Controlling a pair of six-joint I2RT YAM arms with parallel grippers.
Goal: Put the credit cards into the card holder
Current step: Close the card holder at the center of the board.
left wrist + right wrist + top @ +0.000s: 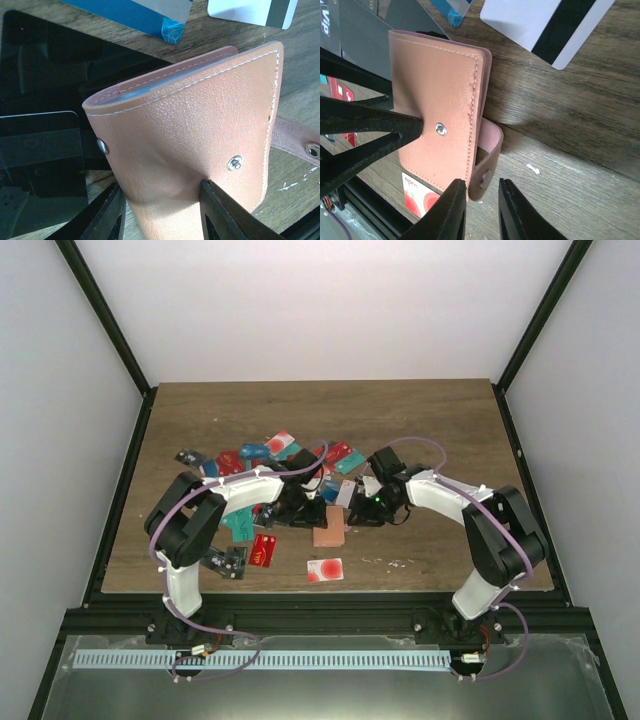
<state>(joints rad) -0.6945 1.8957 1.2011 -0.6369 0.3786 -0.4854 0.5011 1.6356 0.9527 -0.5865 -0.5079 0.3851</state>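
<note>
The tan card holder (pixel 328 528) lies face up on the wood, its strap (pixel 490 165) hanging loose with the snap undone. My left gripper (pixel 162 212) is shut on the holder's (pixel 190 130) body, and one of its fingers (pixel 375 125) presses the side by the snap stud. My right gripper (pixel 481 210) is open, its jaws either side of the strap end, with a gap on the right. The holder (pixel 440 95) lies behind a white and red card (pixel 417 197). Several credit cards (pixel 270 455) lie scattered behind.
A white card with a black stripe (pixel 545 25) lies just beyond the holder, and a blue card (pixel 140 12) and black cards (pixel 40 150) lie close by. Near the front edge are a red card (pixel 263 549) and a white, red-dotted one (pixel 325 569).
</note>
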